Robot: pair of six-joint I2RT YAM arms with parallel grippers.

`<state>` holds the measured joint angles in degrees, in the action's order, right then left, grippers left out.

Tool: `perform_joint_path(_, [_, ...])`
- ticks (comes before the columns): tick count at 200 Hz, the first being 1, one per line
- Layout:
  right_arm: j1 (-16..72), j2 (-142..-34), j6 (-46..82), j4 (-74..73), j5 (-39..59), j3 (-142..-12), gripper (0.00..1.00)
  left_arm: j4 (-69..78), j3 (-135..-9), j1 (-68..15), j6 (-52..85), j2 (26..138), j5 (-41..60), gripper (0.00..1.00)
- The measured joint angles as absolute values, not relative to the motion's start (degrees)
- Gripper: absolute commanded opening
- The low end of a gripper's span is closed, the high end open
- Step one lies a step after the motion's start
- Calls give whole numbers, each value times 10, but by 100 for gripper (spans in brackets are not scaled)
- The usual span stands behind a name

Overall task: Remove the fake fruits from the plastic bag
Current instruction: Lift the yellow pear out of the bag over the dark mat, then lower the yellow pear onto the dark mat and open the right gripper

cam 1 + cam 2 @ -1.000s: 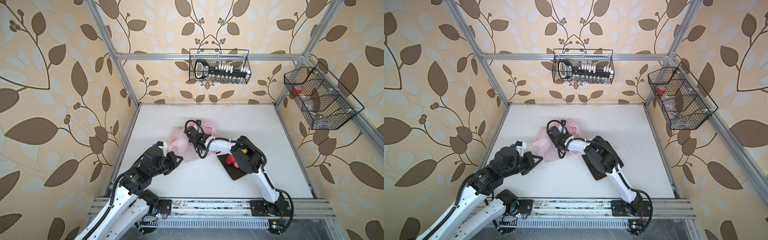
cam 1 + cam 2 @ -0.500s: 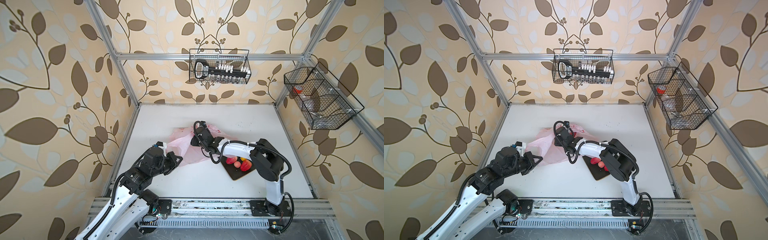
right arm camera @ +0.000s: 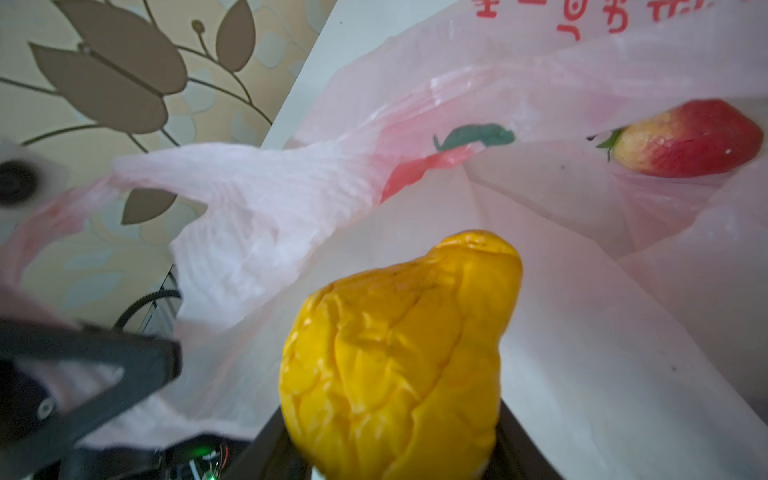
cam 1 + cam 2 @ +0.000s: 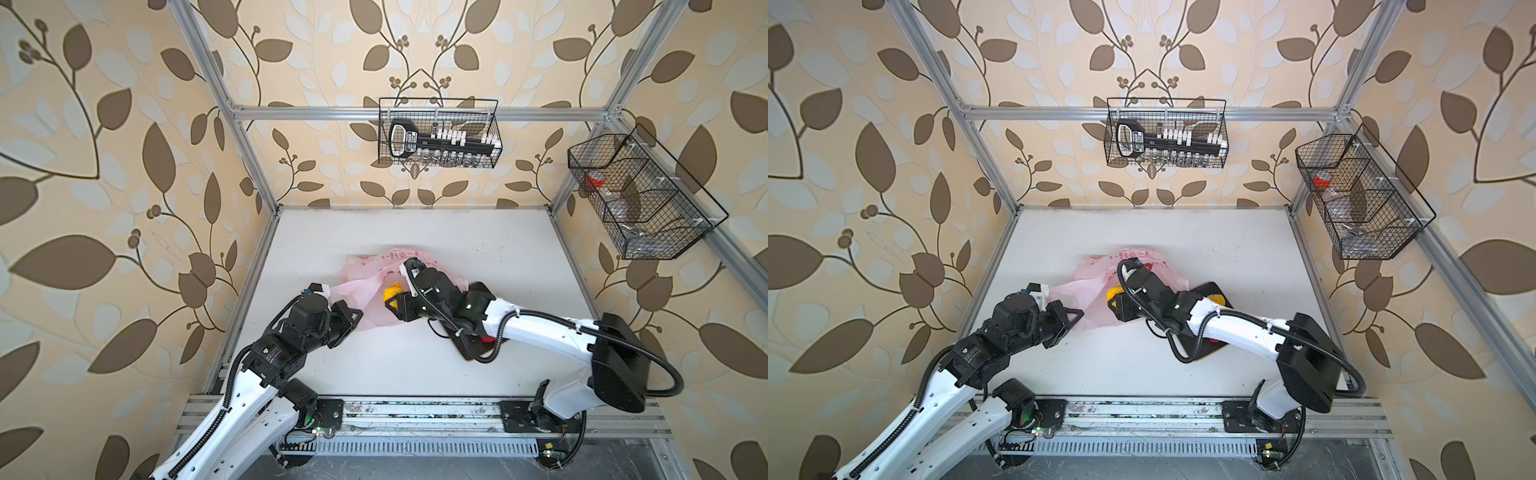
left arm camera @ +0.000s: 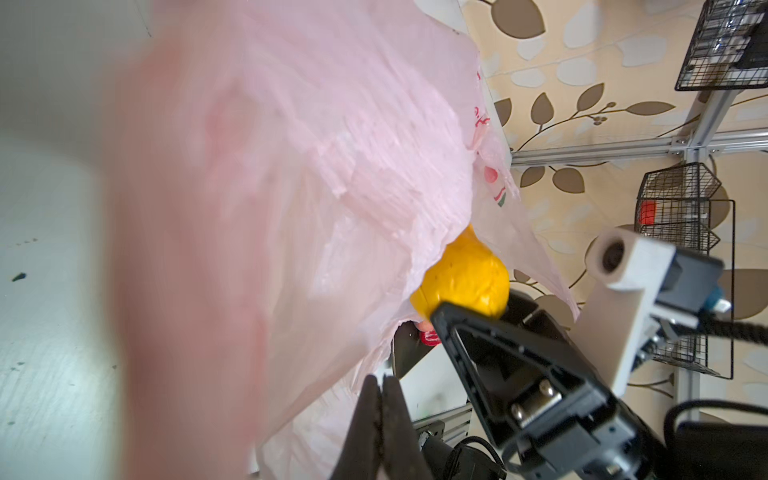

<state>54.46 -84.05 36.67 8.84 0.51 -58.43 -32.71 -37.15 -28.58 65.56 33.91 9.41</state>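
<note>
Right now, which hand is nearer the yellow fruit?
Right. The right hand grips the yellow fruit; the left hand pinches the bag edge, apart from the fruit.

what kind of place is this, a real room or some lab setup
Probably a robot test cell, not a home: bare aluminium frame bars edge leaf-pattern wallpaper panels, and two white robot arms are mounted on a metal rail.

The thin translucent pink plastic bag (image 3: 291,199) carries red lettering and a red apple logo with a dark green leaf. The glossy knobbed plastic fruit (image 3: 399,357) is yellow-orange, and the glossy plastic strawberry (image 3: 690,139) fades from red to pale yellow by its green top. Beyond the edges of the white tabletop (image 4: 415,232), beige wallpaper (image 4: 124,166) bears brown and pale leaves.
</note>
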Motion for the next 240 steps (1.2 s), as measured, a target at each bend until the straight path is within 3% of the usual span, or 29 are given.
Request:
perform_joint_path(74, [581, -631, 356, 259, 25, -543, 36, -314, -367, -286, 665, 337, 81, 0])
perform_joint_path(121, [576, -532, 375, 370, -32, -576, 37, -314, -363, -286, 667, 339, 70, 0])
perform_joint_path(186, [434, -474, 415, 503, -126, -597, 36, -314, -363, -286, 667, 338, 70, 0])
perform_joint_path(240, [375, -477, 452, 499, -150, -456, 36, -314, -363, -286, 667, 335, 70, 0])
